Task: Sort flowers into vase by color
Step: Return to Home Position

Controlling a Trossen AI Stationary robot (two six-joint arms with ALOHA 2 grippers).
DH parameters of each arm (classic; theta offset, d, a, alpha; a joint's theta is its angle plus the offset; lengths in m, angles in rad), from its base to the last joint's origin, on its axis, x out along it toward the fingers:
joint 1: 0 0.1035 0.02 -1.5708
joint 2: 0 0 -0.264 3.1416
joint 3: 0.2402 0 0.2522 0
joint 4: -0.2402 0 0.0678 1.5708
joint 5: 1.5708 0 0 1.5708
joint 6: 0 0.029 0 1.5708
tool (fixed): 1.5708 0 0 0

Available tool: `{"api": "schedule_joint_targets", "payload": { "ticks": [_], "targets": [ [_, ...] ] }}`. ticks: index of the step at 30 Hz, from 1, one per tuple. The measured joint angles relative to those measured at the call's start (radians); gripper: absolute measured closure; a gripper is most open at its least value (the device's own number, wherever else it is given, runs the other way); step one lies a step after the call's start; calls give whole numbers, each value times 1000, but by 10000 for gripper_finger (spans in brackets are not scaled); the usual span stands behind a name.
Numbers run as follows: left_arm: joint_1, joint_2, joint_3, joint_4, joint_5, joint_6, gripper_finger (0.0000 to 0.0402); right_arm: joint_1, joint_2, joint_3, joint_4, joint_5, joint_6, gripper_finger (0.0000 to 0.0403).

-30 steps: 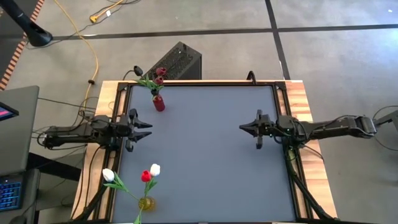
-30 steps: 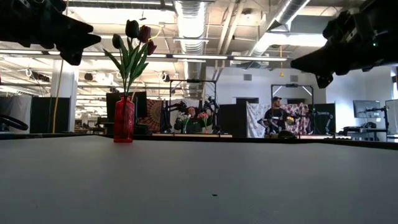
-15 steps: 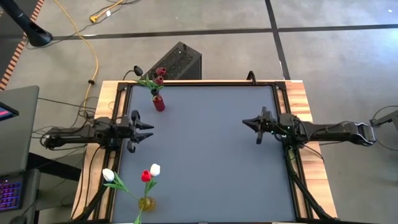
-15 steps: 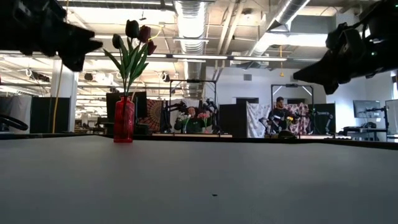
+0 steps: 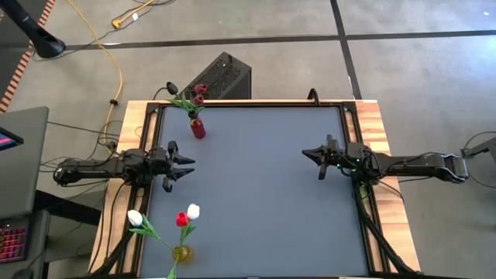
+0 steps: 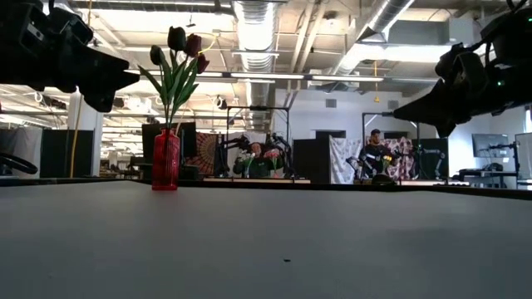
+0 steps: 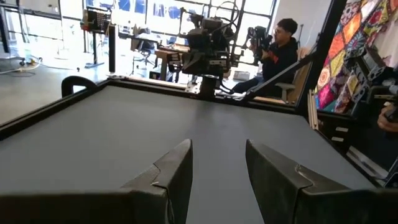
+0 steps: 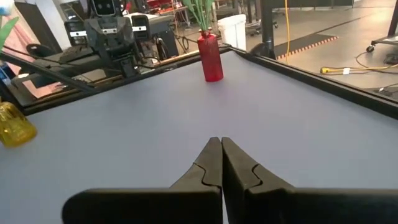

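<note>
Dark tulips [image 5: 195, 94], two deep red heads and one black, stand bunched in a red vase [image 5: 198, 129] at the upper left of the high view, near the far left corner of the grey tabletop [image 5: 256, 194]. In the low view the same red vase [image 6: 165, 159] stands upright at left of centre, and its green leaves and dark heads [image 6: 179, 50] fan out above it.

At the lower left of the high view, a yellow vase [image 5: 182, 253] sits by the tabletop's near edge. It holds two white tulips [image 5: 136, 218] and one red tulip [image 5: 181, 219], whose stems lean outward.

Between the two vases, at the left edge of the high view, the left hand [image 5: 188, 167] hovers above the tabletop. Its fingers [image 7: 174, 171] are partly open and hold nothing.

Opposite it, at right of centre, the right hand [image 5: 306, 153] is also above the tabletop and well apart from both vases. Its fingers [image 8: 239, 168] are pressed together with nothing between them. The right wrist view looks across the bare tabletop to both vases.

Both arms reach in level from the sides. A black box [image 5: 225, 76] lies on the floor beyond the tabletop, and a yellow cable [image 5: 116, 62] trails past it. In the left wrist view a seated person [image 7: 280, 46] shows in the room behind.
</note>
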Motion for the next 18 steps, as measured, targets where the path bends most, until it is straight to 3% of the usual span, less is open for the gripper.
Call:
{"api": "schedule_joint_targets", "payload": {
  "ticks": [18],
  "targets": [
    [0, 5, 0, -2, 9, 8, 264, 0, 1, 0, -19, -2, -39, 350]
  ]
}}
